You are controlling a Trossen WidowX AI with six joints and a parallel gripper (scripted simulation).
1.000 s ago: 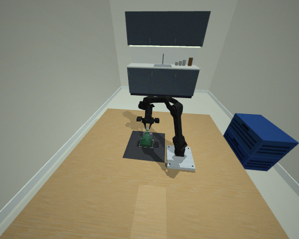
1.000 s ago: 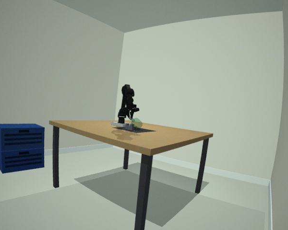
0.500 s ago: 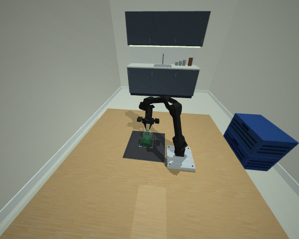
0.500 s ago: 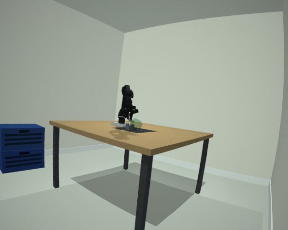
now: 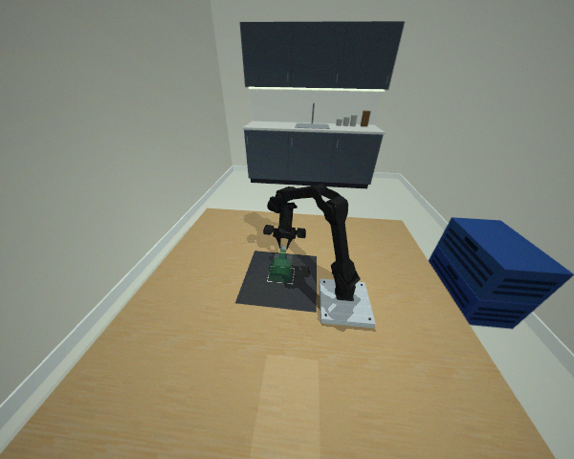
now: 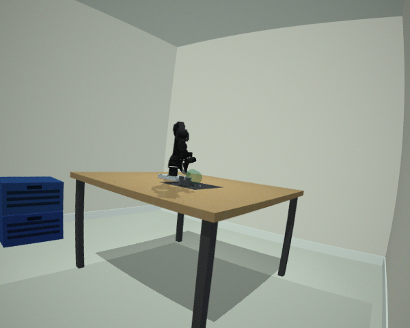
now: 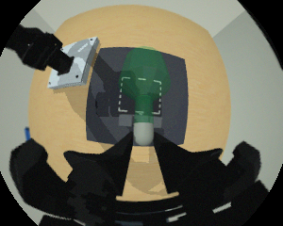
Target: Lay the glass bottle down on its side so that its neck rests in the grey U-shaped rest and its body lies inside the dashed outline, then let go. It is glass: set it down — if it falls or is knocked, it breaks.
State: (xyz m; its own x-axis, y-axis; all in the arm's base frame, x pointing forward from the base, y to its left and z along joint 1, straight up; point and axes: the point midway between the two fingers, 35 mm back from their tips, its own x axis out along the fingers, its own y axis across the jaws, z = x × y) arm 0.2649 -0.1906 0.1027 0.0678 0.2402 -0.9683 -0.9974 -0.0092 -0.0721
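A black robot arm (image 5: 342, 242) (image 6: 179, 141) (image 7: 33, 47) reaches over a wooden surface (image 5: 178, 345) (image 6: 251, 194) (image 7: 208, 94), its gripper (image 5: 283, 246) (image 6: 184, 171) (image 7: 143, 135) pointing down and closed around the pale neck end of a green glass bottle (image 5: 280, 271) (image 6: 195, 175) (image 7: 144, 71). The fingers stand partly apart, one on either side of the neck. The bottle lies over on its side, its broad body turned away from the gripper, above a dark mat (image 5: 257, 295) (image 6: 212, 186) (image 7: 176, 71). In the exterior view, the body appears raised from the mat, behind the grey U-shaped rest (image 6: 184, 181) (image 7: 125, 121). The wrist view shows the neck crossing over the rest between its two uprights; whether neck and rest touch cannot be told. Beneath the body, a white dashed outline (image 5: 280, 283) (image 7: 159, 96) marks the mat; in the wrist view the body extends past its far edge, while from the top view the two overlap. The arm stands on a pale metal base plate (image 5: 366, 321) (image 6: 160, 175) (image 7: 91, 42) just beside the mat. Blue drawers (image 5: 510, 247) (image 6: 32, 208) stand on the floor near the surface, and dark kitchen cabinets (image 5: 312, 155) line the far wall, with a sink (image 5: 312, 125) set into the white counter.
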